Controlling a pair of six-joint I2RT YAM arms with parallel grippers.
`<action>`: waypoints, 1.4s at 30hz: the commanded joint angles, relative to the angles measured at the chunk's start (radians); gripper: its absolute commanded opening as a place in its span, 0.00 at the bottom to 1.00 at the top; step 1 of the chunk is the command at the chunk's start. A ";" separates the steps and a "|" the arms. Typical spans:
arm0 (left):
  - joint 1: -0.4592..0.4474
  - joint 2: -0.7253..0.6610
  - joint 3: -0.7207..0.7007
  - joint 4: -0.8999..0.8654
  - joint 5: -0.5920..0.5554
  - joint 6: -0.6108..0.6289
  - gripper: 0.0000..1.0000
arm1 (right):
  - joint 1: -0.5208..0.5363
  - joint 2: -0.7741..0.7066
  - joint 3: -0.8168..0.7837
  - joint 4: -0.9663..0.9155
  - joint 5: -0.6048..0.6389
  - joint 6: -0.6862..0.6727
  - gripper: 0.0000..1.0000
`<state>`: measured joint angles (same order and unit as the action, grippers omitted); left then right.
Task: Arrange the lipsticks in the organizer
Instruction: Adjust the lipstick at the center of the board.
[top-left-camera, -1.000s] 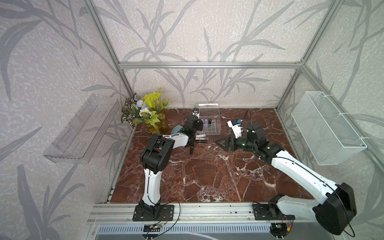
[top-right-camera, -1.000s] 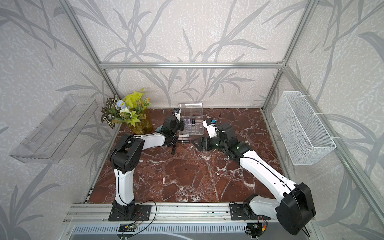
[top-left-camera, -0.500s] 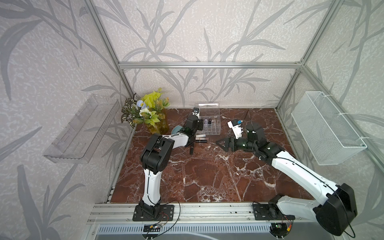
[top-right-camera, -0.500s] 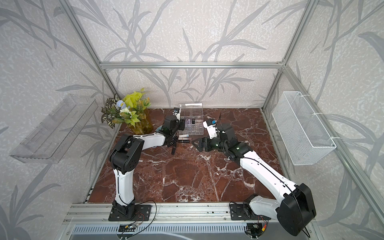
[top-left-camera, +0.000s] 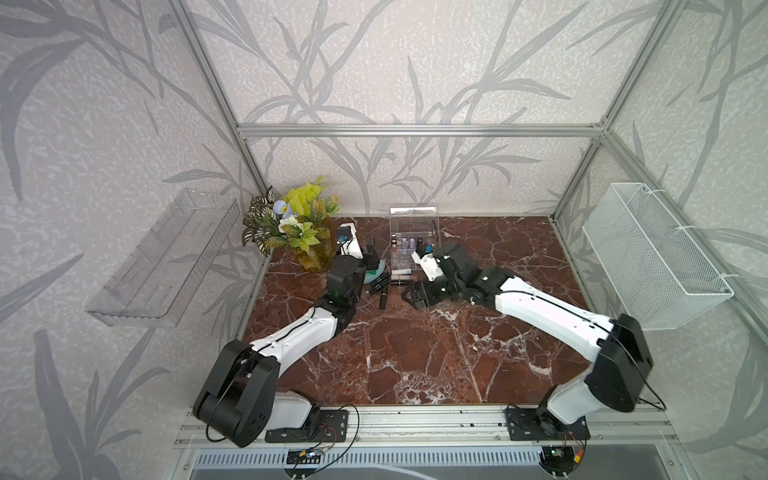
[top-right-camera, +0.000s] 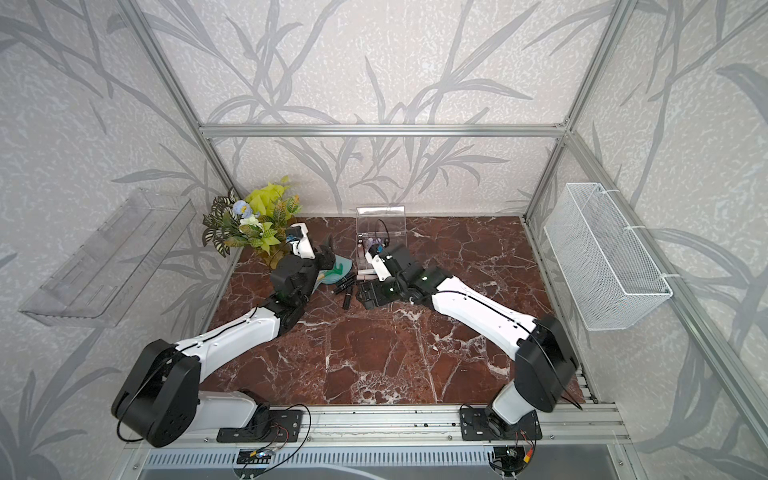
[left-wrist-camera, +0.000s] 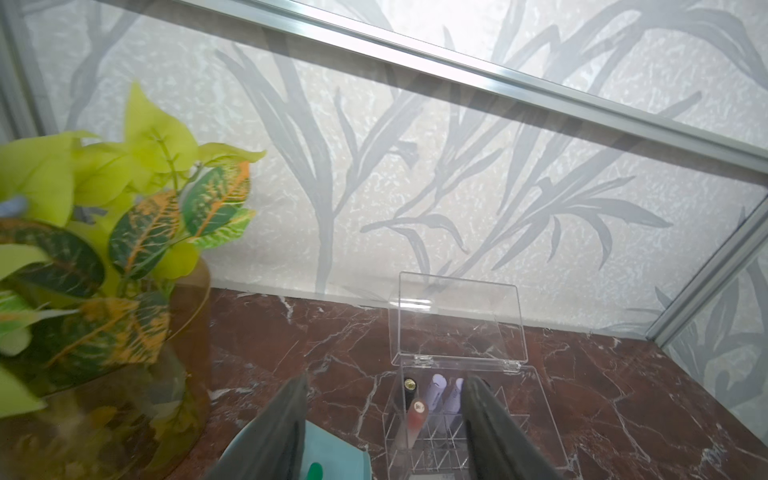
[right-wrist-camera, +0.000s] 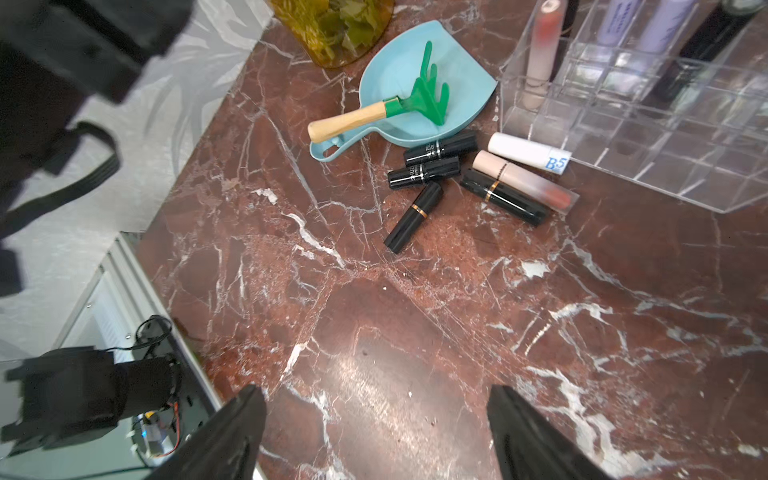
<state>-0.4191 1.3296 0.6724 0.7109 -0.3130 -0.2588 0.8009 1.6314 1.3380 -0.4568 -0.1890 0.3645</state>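
Lipsticks (right-wrist-camera: 503, 202) partly sorted: five in, six still out.

On the brown marble table (top-left-camera: 415, 353) the clear organizer (right-wrist-camera: 665, 166) sits at the back with its lid up. The right gripper (right-wrist-camera: 378, 436) hangs wide open and empty over bare table near the loose tubes. The left gripper (left-wrist-camera: 386, 436) is by the organizer, jaws apart; it looks empty, but the picture is blurry there. Five tubes stand in cells toward the lid end. Six lie on the table just beside the organizer, so most of the job is left.
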 joint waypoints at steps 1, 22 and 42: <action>0.052 -0.032 -0.073 -0.027 -0.013 -0.092 0.61 | 0.047 0.154 0.155 -0.185 0.133 -0.006 0.87; 0.334 -0.106 -0.220 0.018 0.234 -0.316 0.61 | 0.071 0.599 0.581 -0.301 0.182 0.019 0.76; 0.355 -0.087 -0.216 0.020 0.255 -0.316 0.61 | 0.071 0.828 0.837 -0.461 0.204 -0.004 0.62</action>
<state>-0.0711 1.2327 0.4603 0.7120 -0.0727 -0.5766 0.8722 2.4401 2.1426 -0.8688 -0.0002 0.3687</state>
